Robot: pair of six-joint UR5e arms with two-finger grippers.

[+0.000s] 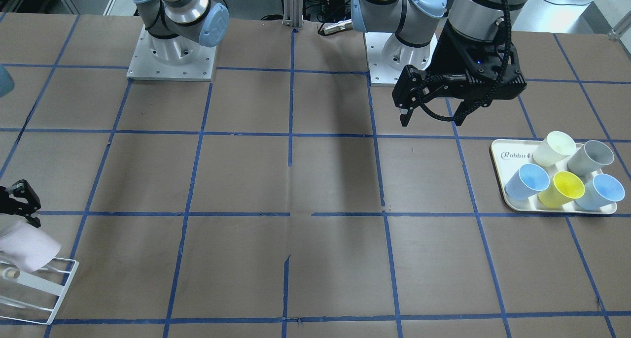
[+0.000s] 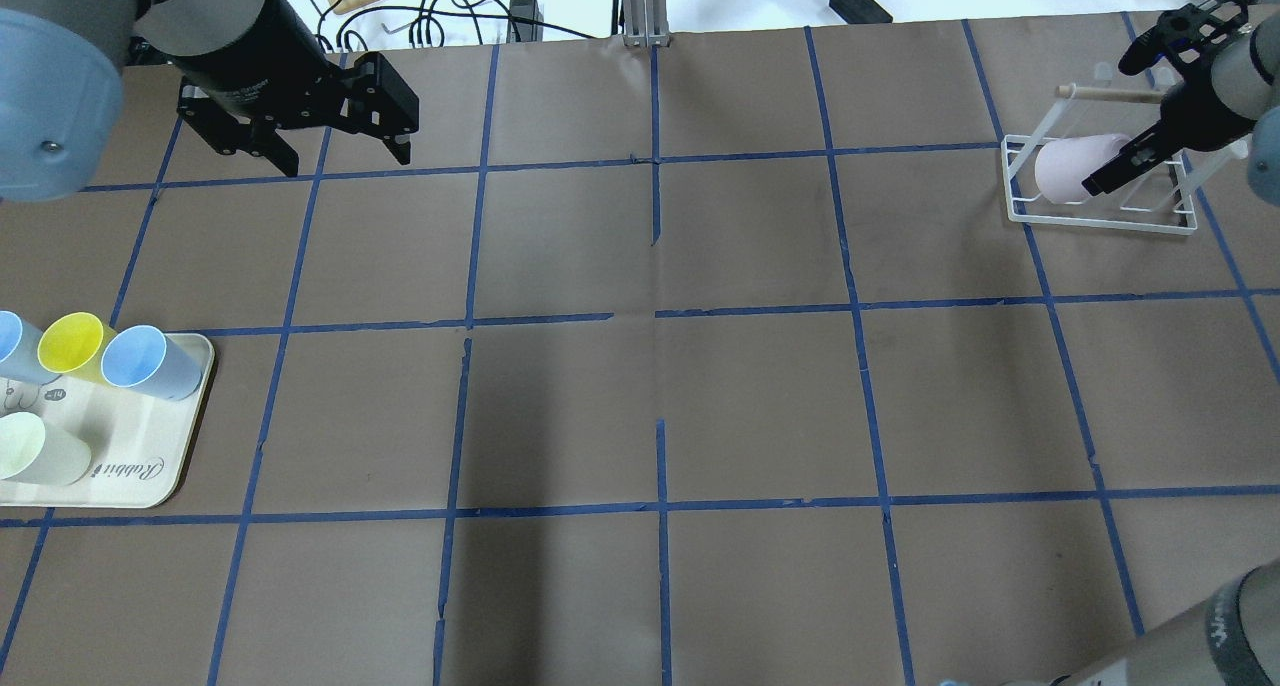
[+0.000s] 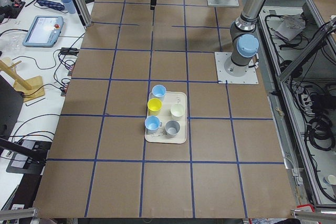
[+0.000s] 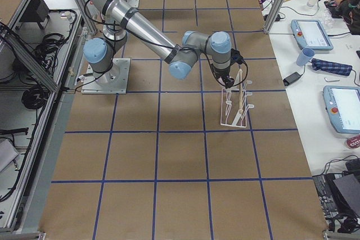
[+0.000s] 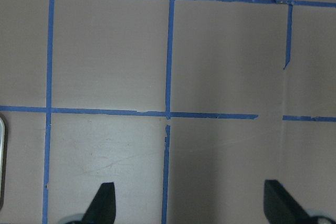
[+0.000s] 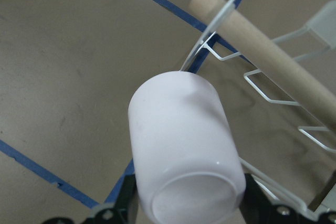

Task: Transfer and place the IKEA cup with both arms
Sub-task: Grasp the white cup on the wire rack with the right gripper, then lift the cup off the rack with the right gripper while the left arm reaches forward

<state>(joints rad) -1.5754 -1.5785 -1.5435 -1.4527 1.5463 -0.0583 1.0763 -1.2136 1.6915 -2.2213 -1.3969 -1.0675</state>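
– While the front-facing camera looks down the table [image 1: 236, 175], where is the IKEA cup [image 1: 27, 247]?
– At that view's left edge, lying tilted on its side over the end of a white wire rack [image 1: 63, 291], with the right gripper [image 1: 27, 205] just above it. The left gripper [image 1: 433, 117] hangs over the brown paper, fingers well apart. Near it sits a cream tray [image 1: 508, 156] holding a cream-white cup [image 1: 554, 148], a grey cup [image 1: 589, 156], a yellow cup [image 1: 562, 187] and two light blue cups [image 1: 527, 180]
– And overhead?
– Far right corner: the IKEA cup lies in the rack beside a wooden dowel [image 2: 1100, 93], one black finger of the right gripper across it. The left gripper is spread wide at far left
– The side cameras?
– From the left end, the tray and its cups show plainly, but I cannot make out the IKEA cup. From the right end, the right gripper is at the rack's top, and the cup is too small to tell
– The wrists?
– The left wrist shows two fingertips [image 5: 105, 205] far apart over blue tape lines. On the right wrist, the IKEA cup fills the middle, closed end nearest the lens, a finger [image 6: 125, 208] against each side: the pincer is closing on it, and the cup's far end meets the rack's wire
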